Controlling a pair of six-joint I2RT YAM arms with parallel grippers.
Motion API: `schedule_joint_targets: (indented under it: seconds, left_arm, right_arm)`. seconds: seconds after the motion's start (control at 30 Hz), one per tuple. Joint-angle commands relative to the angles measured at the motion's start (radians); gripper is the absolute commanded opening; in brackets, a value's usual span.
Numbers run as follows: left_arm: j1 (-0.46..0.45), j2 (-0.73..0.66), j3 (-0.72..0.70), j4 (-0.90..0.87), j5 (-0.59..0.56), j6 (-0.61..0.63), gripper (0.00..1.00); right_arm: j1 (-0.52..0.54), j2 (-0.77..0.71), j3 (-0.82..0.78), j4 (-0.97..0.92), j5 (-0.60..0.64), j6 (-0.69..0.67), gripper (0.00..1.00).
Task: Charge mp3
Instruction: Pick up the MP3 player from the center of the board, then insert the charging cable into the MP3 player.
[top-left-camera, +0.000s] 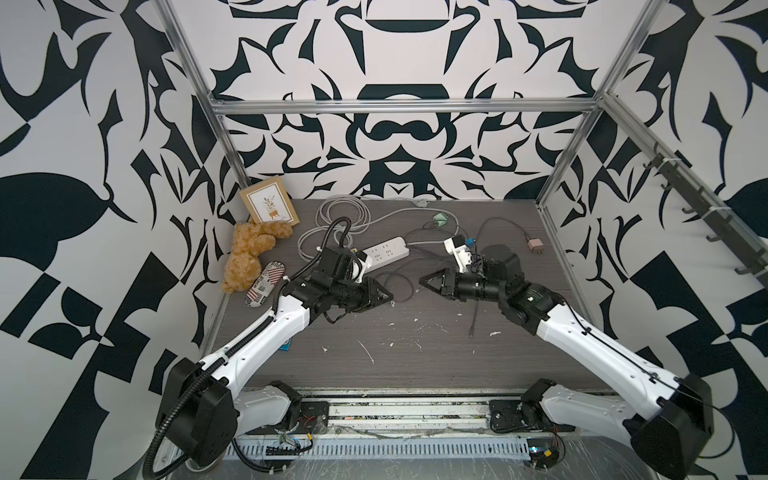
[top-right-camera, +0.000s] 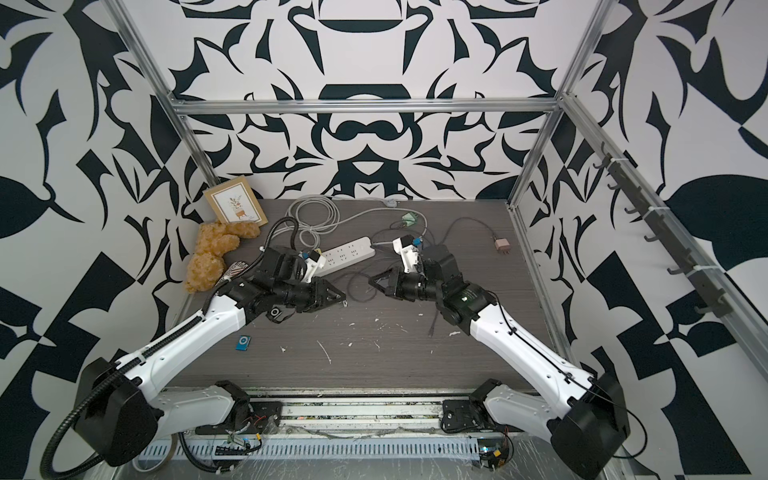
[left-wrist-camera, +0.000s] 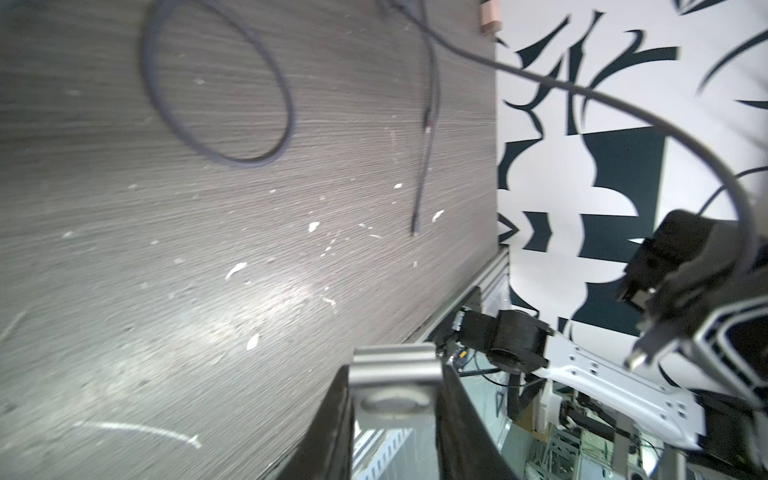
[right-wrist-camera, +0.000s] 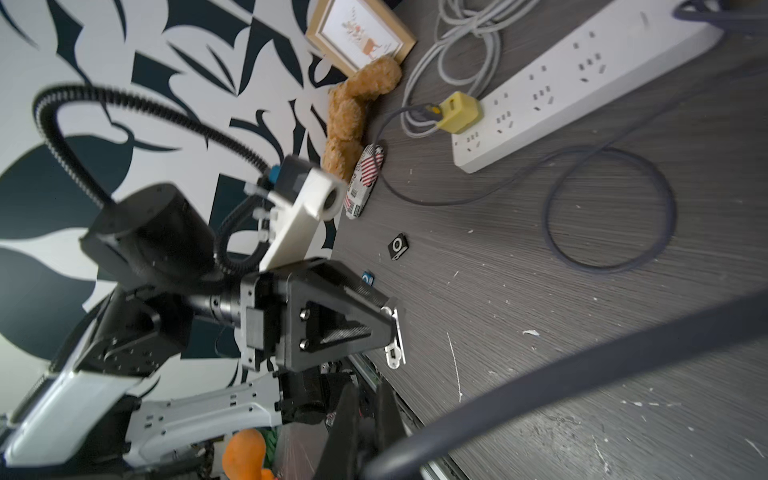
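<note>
My left gripper (top-left-camera: 390, 300) (left-wrist-camera: 392, 376) is shut on a small silver mp3 player (left-wrist-camera: 392, 365) (right-wrist-camera: 395, 336), held above the middle of the table. Facing it a short gap away, my right gripper (top-left-camera: 422, 282) (right-wrist-camera: 368, 401) is shut on a dark charging cable (right-wrist-camera: 582, 365). The cable's metal plug (left-wrist-camera: 638, 357) sticks out of the right jaws toward the player. The rest of the cable loops over the table (left-wrist-camera: 232, 158). Plug and player are apart.
A white power strip (top-left-camera: 384, 249) with a yellow adapter (right-wrist-camera: 459, 112) lies behind the grippers, with grey cord coils (top-left-camera: 332, 216). A blue player (top-right-camera: 242, 343), a black player (right-wrist-camera: 398, 246), a pink adapter (top-left-camera: 537, 245), a teddy bear (top-left-camera: 249, 253) and a picture frame (top-left-camera: 270, 206) lie around.
</note>
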Motion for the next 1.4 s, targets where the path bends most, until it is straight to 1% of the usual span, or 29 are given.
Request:
schedule_joint_targets:
  seconds: [0.0, 0.23, 0.33, 0.47, 0.97, 1.37]
  left_arm:
    - [-0.002, -0.010, 0.025, 0.092, 0.107, -0.031, 0.14]
    - [-0.002, -0.029, 0.000, 0.128, 0.104, -0.058, 0.09]
    - [-0.002, -0.040, -0.017, 0.161, 0.106, -0.078, 0.04]
    - [-0.002, -0.056, -0.043, 0.187, 0.101, -0.091, 0.01]
    - [-0.003, -0.064, -0.069, 0.246, 0.121, -0.106, 0.00]
    - [-0.005, -0.075, -0.084, 0.254, 0.115, -0.112, 0.00]
  right_arm:
    - [0.046, -0.015, 0.052, -0.061, 0.093, -0.160, 0.00]
    - [0.107, 0.026, 0.088, -0.052, 0.136, -0.175, 0.00]
    - [0.119, 0.035, 0.088, -0.037, 0.144, -0.173, 0.00]
    - [0.129, 0.050, 0.104, -0.025, 0.160, -0.173, 0.00]
    - [0.136, 0.070, 0.101, 0.020, 0.190, -0.149, 0.00]
    - [0.147, 0.086, 0.099, 0.045, 0.184, -0.139, 0.00]
